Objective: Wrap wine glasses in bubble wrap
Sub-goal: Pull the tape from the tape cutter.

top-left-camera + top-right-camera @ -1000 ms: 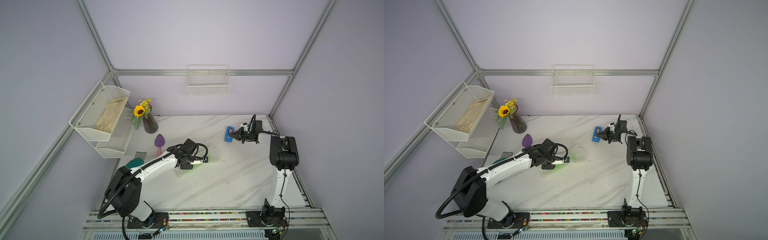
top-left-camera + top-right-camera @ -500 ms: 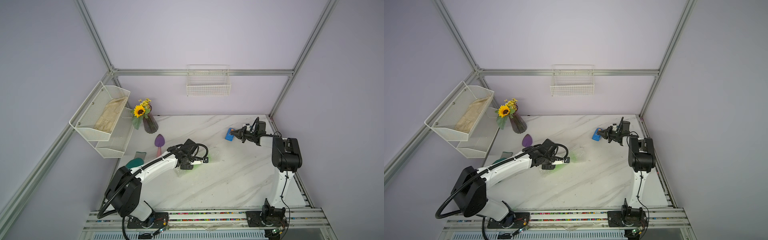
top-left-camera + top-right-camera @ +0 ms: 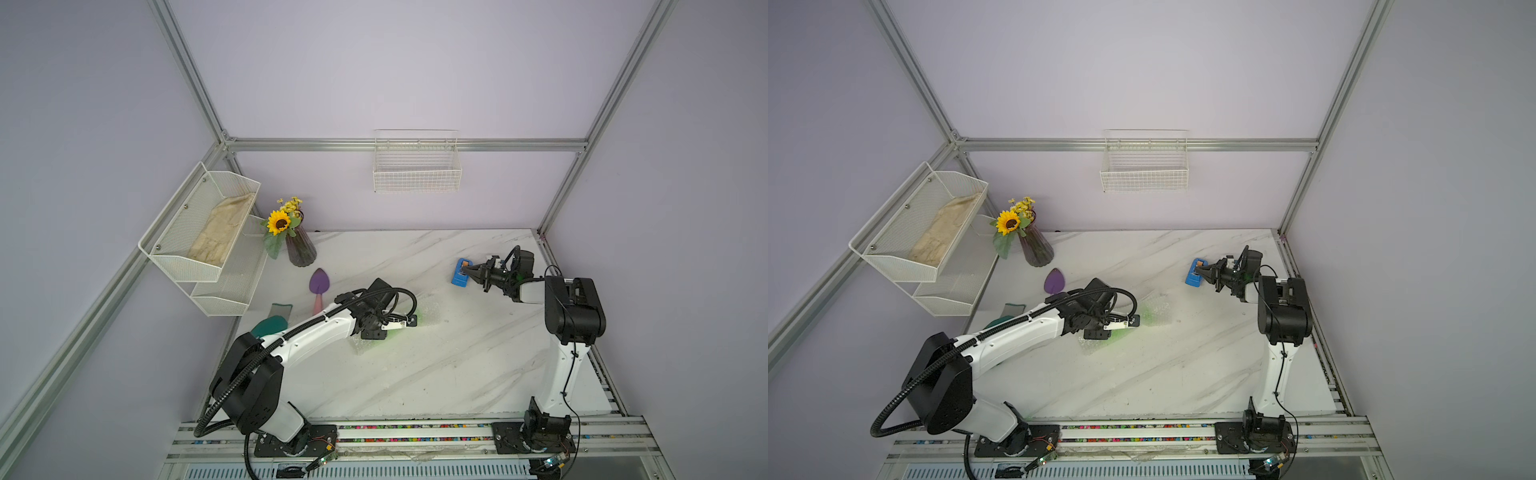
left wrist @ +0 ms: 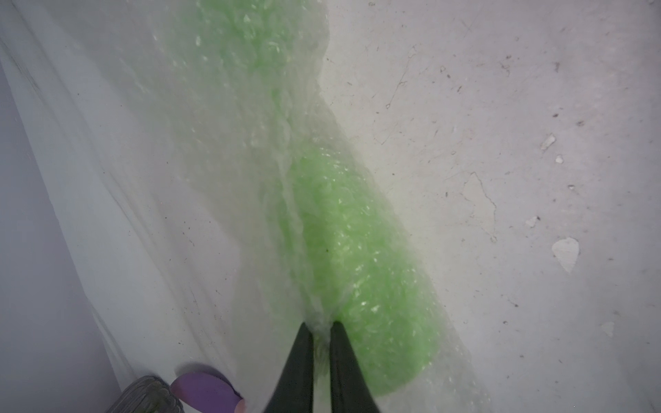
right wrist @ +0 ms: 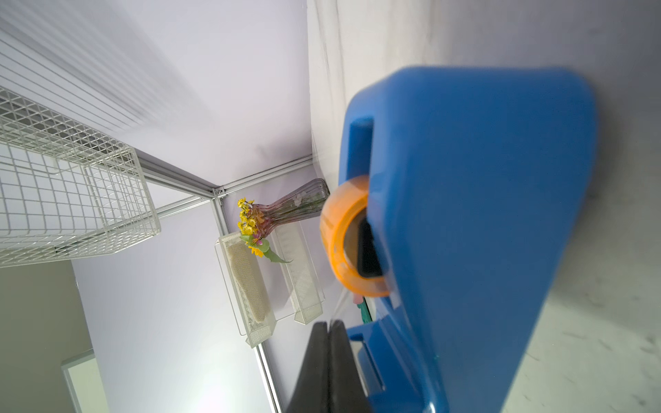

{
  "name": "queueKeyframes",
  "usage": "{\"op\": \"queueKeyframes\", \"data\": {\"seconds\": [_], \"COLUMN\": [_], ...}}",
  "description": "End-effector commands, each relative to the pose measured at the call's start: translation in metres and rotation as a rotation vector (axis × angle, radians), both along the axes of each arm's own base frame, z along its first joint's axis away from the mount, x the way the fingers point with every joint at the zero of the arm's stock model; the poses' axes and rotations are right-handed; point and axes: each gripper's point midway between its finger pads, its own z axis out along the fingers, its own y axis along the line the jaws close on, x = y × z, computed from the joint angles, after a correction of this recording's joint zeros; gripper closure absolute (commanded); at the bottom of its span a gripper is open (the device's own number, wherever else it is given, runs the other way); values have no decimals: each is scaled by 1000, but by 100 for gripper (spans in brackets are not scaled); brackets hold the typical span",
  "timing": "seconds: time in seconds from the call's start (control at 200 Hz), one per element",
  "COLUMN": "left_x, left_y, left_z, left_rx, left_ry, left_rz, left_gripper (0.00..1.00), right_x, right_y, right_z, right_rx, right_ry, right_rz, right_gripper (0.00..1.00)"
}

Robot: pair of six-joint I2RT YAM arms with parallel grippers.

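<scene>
Lime-green goblet [image 4: 357, 250] lying under bubble wrap [image 4: 214, 143].
Left gripper [image 4: 320, 325] is part open at a fold of the bubble wrap beside the goblet; right gripper [image 5: 327, 323] closed on the tape from the blue tape dispenser [image 5: 483, 214].

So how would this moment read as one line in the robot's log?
left fingers: part open at bubble wrap over green goblet | right fingers: shut on the tape from blue tape dispenser

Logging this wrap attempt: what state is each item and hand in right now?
green goblet, lying sideways, wrapped
bubble wrap, rolled round the green goblet
left hand, part open at the bubble wrap
tape dispenser, upright, roll fitted
right hand, shut on the tape from the tape dispenser
vase, upright
</scene>
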Motion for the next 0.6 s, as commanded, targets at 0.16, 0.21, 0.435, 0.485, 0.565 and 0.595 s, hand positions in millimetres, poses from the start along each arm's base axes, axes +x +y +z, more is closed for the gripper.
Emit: {"op": "queueKeyframes", "data": {"seconds": [0.16, 0.21, 0.435, 0.485, 0.565, 0.595], "left_x": [-4, -3, -4, -4, -4, -4], "left_y": [0, -1, -2, -1, 0, 0], "left_z": [-5, -5, -5, -4, -4, -5], "left_rx": [14, 15, 16, 16, 18, 18], "left_ry": [20, 19, 21, 19, 20, 20], "left_rz": [-12, -13, -15, -13, -12, -12], "left_gripper": [88, 88, 88, 88, 88, 88], "right_x": [5, 5, -9, -11, -13, -13], "right_y": [-6, -6, -5, -3, -1, 0], "right_z": [51, 52, 19, 22, 17, 16], "right_rx": [200, 191, 188, 180, 107, 69], "right_ry": [-143, -147, -79, -87, -67, -64], "right_rz": [-25, -25, -33, -23, -16, -8], "right_gripper": [100, 100, 100, 100, 100, 100]}}
